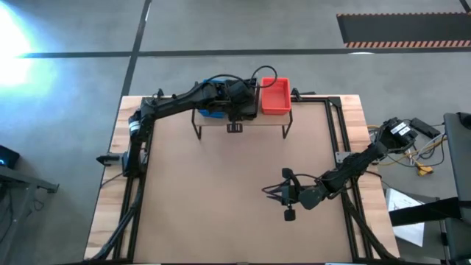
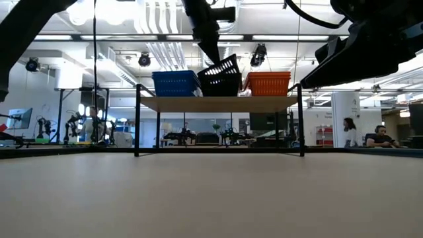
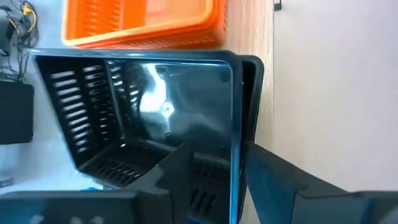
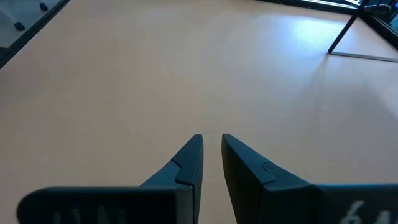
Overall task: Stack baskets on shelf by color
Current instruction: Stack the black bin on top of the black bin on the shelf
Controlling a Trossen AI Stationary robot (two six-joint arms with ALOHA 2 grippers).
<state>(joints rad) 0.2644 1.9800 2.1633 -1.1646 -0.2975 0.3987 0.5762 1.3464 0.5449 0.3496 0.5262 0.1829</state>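
One black basket [image 3: 149,112] apparently between left claw [image 3: 217,180] fingers

The shelf [image 1: 243,124] stands at the far edge of the table [image 1: 221,206], toward the middle. Three stacks of baskets sit in a row on top of it: one [image 2: 175,83] at the left end, one [image 2: 221,76] in the middle, one [image 2: 268,83] at the right end. The upper middle basket is tilted, over another that stands on the plank. The left gripper [image 1: 237,110] is over that middle basket, its arm reaching in from the table's left side. The right gripper [image 1: 283,193] hangs over bare table nearer the front right, well apart from the shelf.
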